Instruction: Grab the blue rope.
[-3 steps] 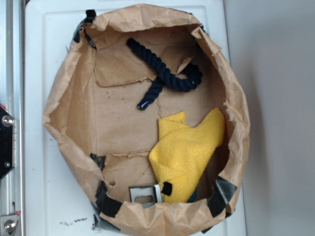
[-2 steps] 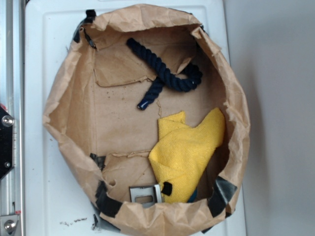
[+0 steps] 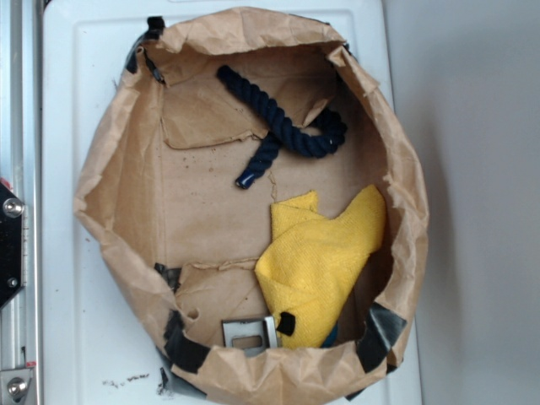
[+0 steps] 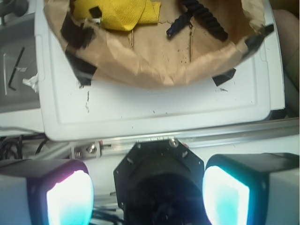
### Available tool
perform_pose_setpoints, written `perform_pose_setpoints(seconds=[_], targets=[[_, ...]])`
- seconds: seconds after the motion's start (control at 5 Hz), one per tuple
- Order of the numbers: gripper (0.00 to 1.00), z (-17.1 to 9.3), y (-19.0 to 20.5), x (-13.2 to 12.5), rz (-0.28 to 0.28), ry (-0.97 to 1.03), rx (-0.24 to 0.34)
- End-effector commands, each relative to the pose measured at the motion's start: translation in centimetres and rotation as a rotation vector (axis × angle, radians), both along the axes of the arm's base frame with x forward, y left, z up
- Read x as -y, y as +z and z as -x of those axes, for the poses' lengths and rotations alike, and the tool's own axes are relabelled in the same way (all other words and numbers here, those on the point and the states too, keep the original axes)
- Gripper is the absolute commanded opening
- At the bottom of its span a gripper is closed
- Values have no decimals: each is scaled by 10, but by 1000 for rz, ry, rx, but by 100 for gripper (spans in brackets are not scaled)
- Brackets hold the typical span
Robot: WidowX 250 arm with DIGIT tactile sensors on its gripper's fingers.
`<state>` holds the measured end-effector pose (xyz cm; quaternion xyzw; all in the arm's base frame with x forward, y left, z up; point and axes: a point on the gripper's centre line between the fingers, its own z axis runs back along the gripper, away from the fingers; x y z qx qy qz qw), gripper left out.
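The blue rope [image 3: 283, 126] lies curled in the far part of a brown paper bag [image 3: 118, 177], its shiny taped tip [image 3: 245, 180] pointing toward the bag's middle. In the wrist view the blue rope [image 4: 201, 18] shows at the top edge, inside the bag. My gripper [image 4: 147, 192] is open, with its two glowing pads [image 4: 70, 199] wide apart and nothing between them. It hangs above the robot's base, outside the bag and well apart from the rope. The gripper does not show in the exterior view.
A yellow cloth [image 3: 321, 257] lies crumpled in the bag below the rope. The bag sits on a white board [image 4: 154, 110], held with black tape [image 3: 186, 350]. A metal rail [image 3: 18, 126] runs along the left. A small metal bracket [image 3: 249, 332] stands by the bag's near wall.
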<state>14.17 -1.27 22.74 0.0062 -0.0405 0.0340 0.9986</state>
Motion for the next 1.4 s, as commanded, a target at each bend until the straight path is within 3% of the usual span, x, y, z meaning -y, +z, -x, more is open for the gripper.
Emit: perform_pose_setpoints(seconds=[0.0, 0.2, 0.4, 1.2], targets=[[100, -53, 4, -26, 13, 87, 96], [100, -67, -6, -48, 136, 273, 274], [100, -78, 0, -55, 186, 199, 241], [100, -78, 0, -55, 186, 199, 241]])
